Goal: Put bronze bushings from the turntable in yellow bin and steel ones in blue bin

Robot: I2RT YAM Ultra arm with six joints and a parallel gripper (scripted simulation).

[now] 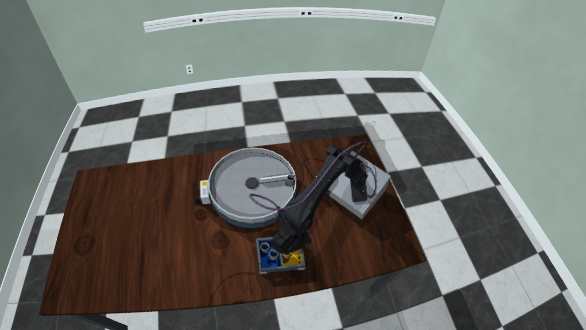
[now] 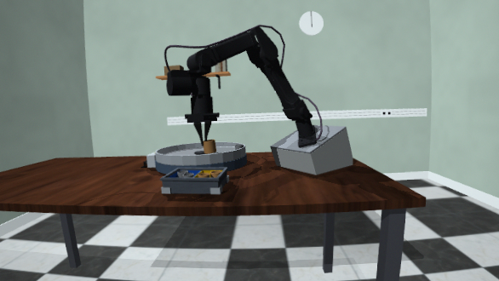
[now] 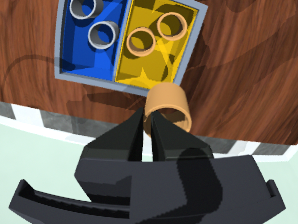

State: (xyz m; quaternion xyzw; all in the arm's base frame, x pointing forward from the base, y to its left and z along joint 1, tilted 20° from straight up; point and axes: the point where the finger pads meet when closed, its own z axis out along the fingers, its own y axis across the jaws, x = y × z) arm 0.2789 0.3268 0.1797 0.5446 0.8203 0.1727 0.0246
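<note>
In the wrist view, the blue bin (image 3: 75,50) at 10 o'clock holds 2 steel bushings (image 3: 101,35); the yellow bin (image 3: 174,56) beside it holds 2 bronze ones. The gripper (image 3: 154,125), nearly closed, pinches a bronze bushing (image 3: 168,102) by its wall above the table (image 3: 220,83).

bins (image 1: 262,259) sit lower centre on the table (image 1: 125,250), turntable (image 1: 222,212) just above them, arm base (image 1: 372,202) to the right.

The dark wooden table (image 1: 125,240) carries the turntable (image 1: 218,197), a two-compartment bin tray (image 2: 193,184) and the arm's grey base (image 1: 372,200).
</note>
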